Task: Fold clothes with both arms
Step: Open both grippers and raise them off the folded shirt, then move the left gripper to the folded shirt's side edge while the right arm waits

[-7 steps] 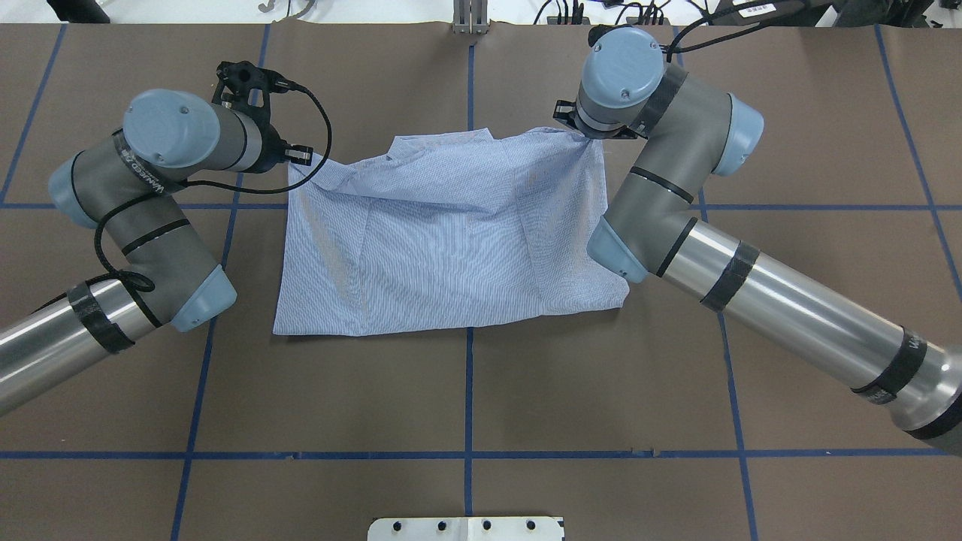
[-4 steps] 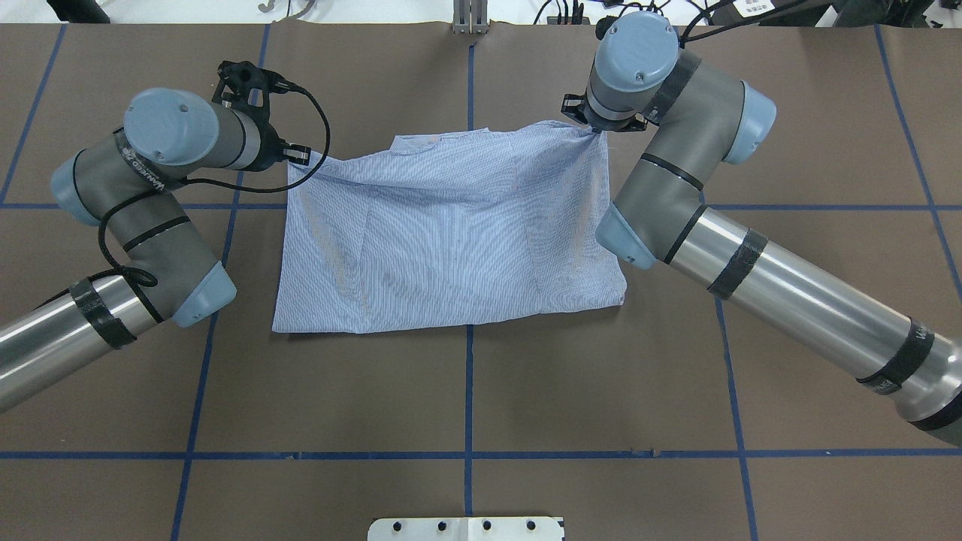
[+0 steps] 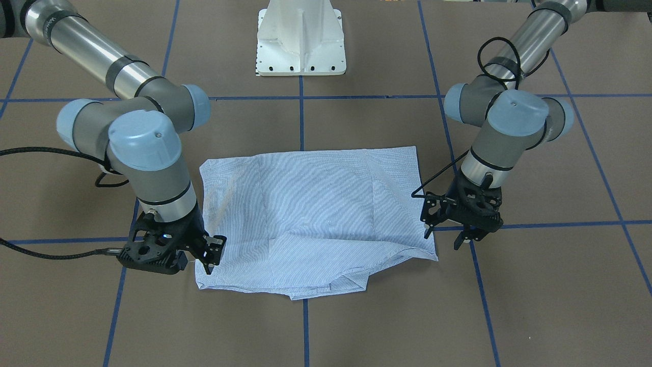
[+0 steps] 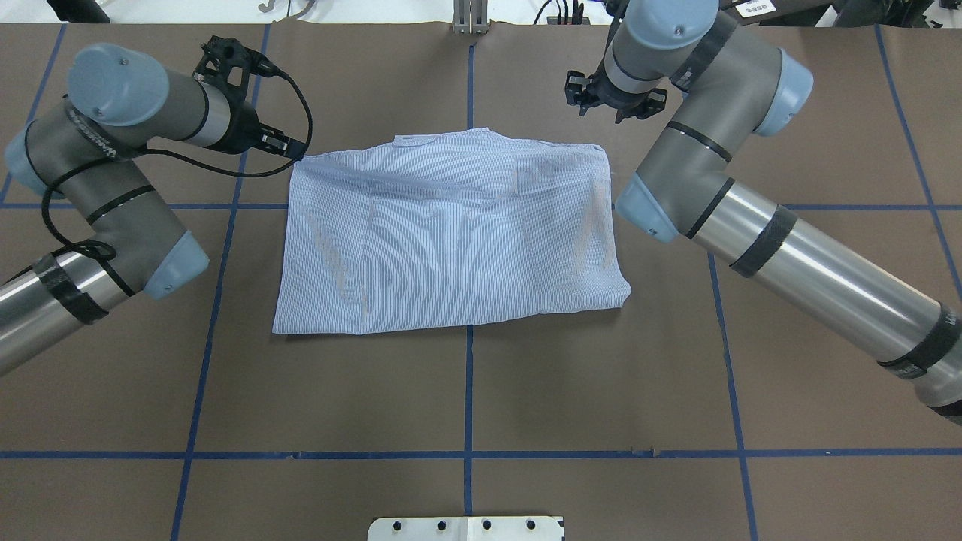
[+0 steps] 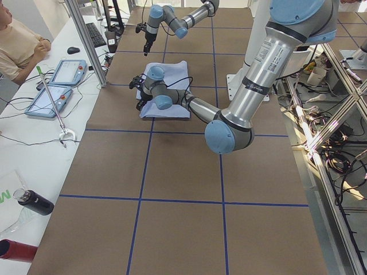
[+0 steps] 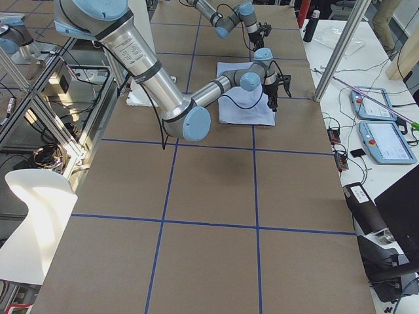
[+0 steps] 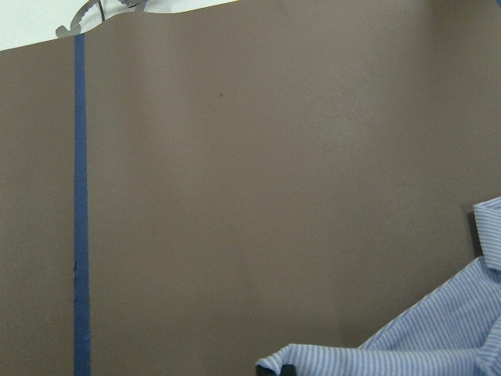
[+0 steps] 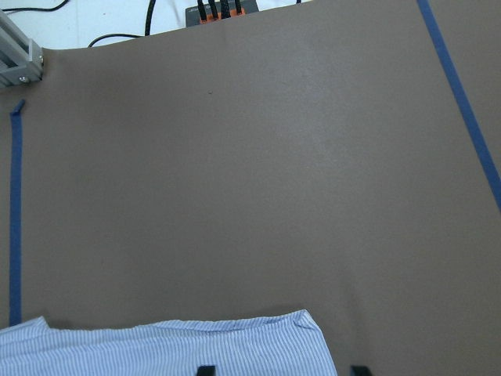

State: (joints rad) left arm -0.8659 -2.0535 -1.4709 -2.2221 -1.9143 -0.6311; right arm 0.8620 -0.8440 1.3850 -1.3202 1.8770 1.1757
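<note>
we see pale lettering on the dark sleeve of the left arm [image 4: 94, 143], and more on the right arm [image 4: 819, 267] close to the picture's edge, but we cannot read either.

the left gripper [image 3: 443, 235] has its fingers spread and grips nothing. it hangs just beside the shirt's corner, and we cannot tell if it touches the cloth. the right gripper [image 4: 601, 111] is also spread and empty, above the table [image 4: 481, 391] just past the shirt's other far corner.

the shirt [image 4: 451, 240] lies folded in a rough rectangle across the middle blue tape line [image 4: 468, 391], with its collar [image 4: 415, 140] on the far edge.

the right wrist view cuts the fingertips [image 8: 205, 370] off at its bottom edge, with the cloth's corner between them. the left wrist view shows the dark fingertips and a strip of shirt. we cannot make out the buttons.
</note>
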